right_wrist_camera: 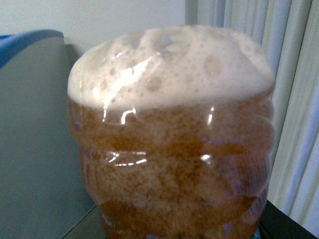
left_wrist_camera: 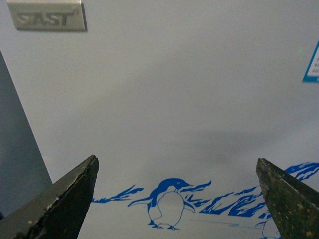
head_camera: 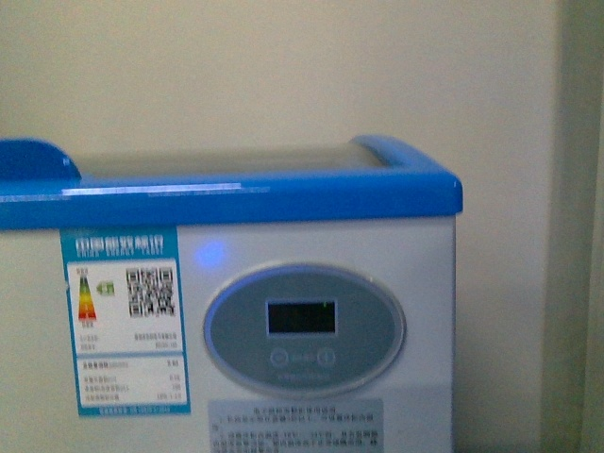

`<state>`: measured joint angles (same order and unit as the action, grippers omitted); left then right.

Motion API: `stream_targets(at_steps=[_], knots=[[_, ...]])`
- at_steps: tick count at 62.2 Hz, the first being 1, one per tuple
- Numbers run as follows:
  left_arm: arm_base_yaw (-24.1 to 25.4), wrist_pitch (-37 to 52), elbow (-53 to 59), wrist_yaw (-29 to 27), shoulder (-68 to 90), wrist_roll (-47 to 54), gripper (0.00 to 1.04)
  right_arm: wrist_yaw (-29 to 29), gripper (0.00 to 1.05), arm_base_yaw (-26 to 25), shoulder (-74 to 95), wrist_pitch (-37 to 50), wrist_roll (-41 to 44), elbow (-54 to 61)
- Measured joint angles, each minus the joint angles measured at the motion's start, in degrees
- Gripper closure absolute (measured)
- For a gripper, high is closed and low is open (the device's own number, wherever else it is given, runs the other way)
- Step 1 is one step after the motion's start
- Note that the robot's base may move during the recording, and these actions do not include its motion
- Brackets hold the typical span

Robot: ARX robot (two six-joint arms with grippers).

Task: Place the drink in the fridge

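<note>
Right wrist view: the cropped drink (right_wrist_camera: 169, 149) hides much of the fridge (right_wrist_camera: 35, 149).

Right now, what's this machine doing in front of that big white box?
The robot faces a white chest freezer with a blue rim. The right arm's camera is filled by a bottle of foamy amber drink, so the right gripper seems to be holding it beside the freezer, not yet inside. The left gripper is open and empty, pointed at the penguin picture on the freezer's wall.
</note>
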<state>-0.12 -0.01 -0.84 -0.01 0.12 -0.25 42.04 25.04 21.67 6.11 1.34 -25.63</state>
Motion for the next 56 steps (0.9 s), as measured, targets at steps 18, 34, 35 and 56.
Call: stream_targets(at_steps=[18, 34, 35, 56], knots=[[0.0, 0.0, 0.0, -0.02, 0.0, 0.0, 0.08, 0.0, 0.64, 0.0, 0.0, 0.0, 0.0, 0.0], [0.0, 0.0, 0.0, 0.02, 0.0, 0.0, 0.08, 0.0, 0.64, 0.0, 0.0, 0.0, 0.0, 0.0], [0.0, 0.0, 0.0, -0.02, 0.0, 0.0, 0.08, 0.0, 0.64, 0.0, 0.02, 0.0, 0.0, 0.0], [1.05, -2.99, -1.09, 3.37, 1.46, -1.99, 0.08, -0.02, 0.64, 0.0, 0.04, 0.0, 0.0, -0.02]])
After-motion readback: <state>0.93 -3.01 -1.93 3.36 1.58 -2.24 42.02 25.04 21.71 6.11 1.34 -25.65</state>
